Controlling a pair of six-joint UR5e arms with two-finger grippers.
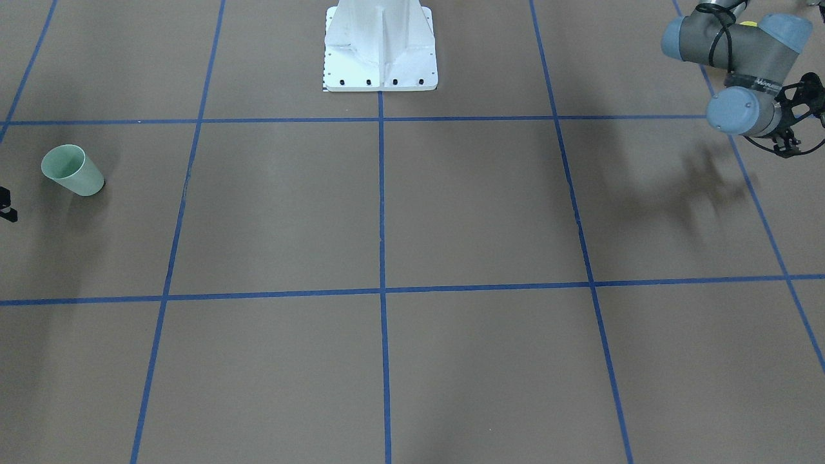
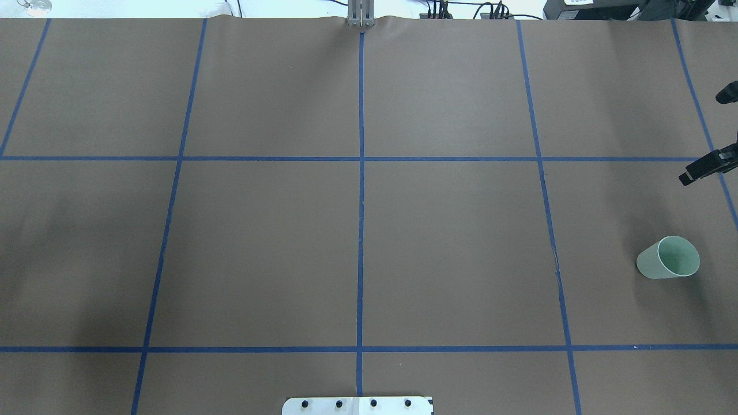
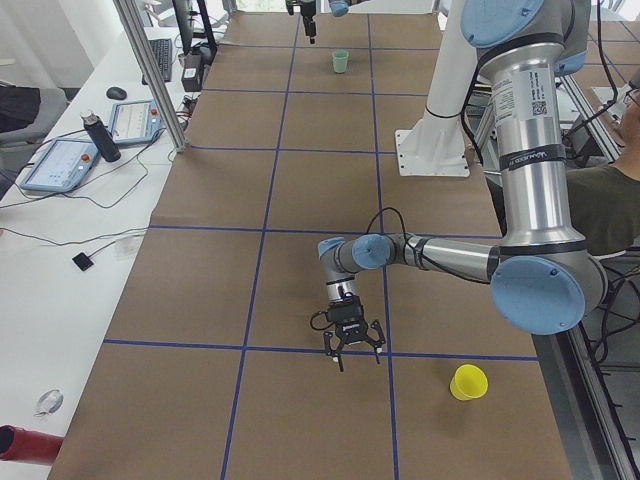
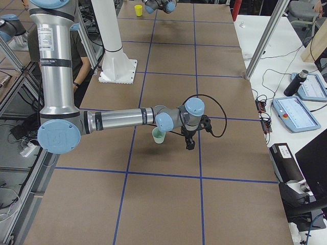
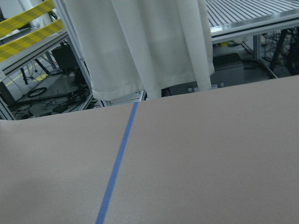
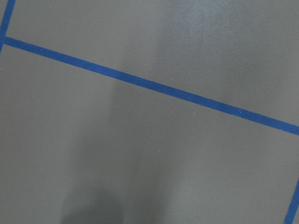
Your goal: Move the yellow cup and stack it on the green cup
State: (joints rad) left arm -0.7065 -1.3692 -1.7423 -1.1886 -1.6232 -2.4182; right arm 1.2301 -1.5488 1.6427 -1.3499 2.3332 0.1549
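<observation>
The yellow cup (image 3: 468,382) stands upright near the table's left end; it also shows far off in the exterior right view (image 4: 138,10). My left gripper (image 3: 353,356) hangs just above the table beside it, clear of it, with its fingers spread and empty; it is partly cut off in the front-facing view (image 1: 802,116). The green cup (image 2: 669,257) stands upright near the table's right end and also shows in the front-facing view (image 1: 72,169). My right gripper (image 2: 704,137) is open and empty just beyond the green cup, at the view's edge.
The brown table mat (image 2: 450,248) carries a grid of blue tape lines. The robot's white base plate (image 1: 380,58) sits at the robot's side. Tablets and a bottle (image 3: 100,137) lie on the side bench beyond the far edge.
</observation>
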